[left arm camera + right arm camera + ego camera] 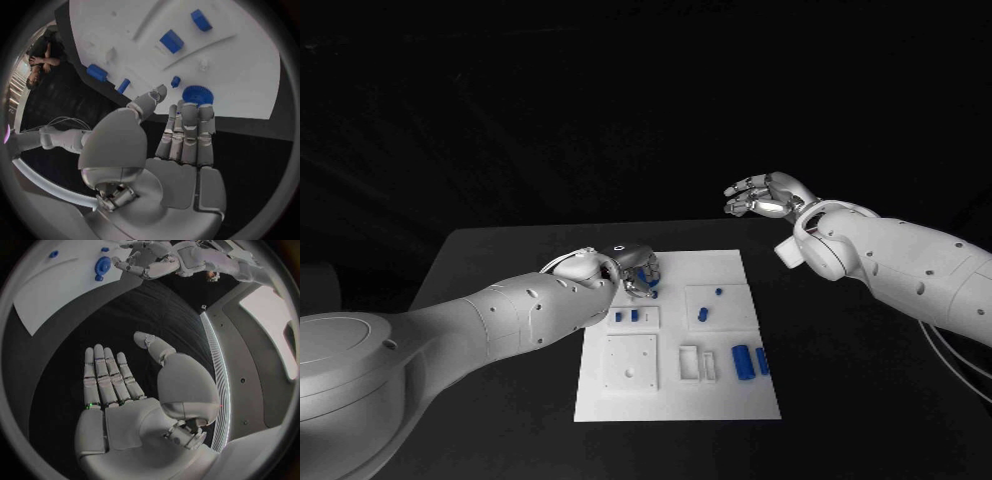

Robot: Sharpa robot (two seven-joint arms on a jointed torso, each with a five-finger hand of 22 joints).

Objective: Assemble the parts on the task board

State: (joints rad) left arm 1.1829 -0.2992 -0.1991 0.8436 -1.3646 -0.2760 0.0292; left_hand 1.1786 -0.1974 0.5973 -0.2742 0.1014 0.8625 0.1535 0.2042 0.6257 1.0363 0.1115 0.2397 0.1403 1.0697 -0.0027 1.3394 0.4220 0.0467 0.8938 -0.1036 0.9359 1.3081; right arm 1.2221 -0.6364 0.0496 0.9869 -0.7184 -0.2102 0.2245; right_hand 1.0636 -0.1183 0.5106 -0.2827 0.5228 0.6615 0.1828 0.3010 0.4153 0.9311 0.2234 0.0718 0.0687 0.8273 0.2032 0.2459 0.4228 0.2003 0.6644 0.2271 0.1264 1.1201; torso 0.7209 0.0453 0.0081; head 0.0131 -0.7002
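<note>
The left hand (629,270), fingers bent, close together and holding nothing, hovers at the far-left edge of the task board (733,390) by a blue gear (197,94), probably to pick it up, while the empty right hand (764,196) waits loosely spread beyond the surface.

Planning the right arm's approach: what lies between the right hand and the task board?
Bare black table, as the right wrist view shows: nothing lies between the right hand and the task board.
</note>
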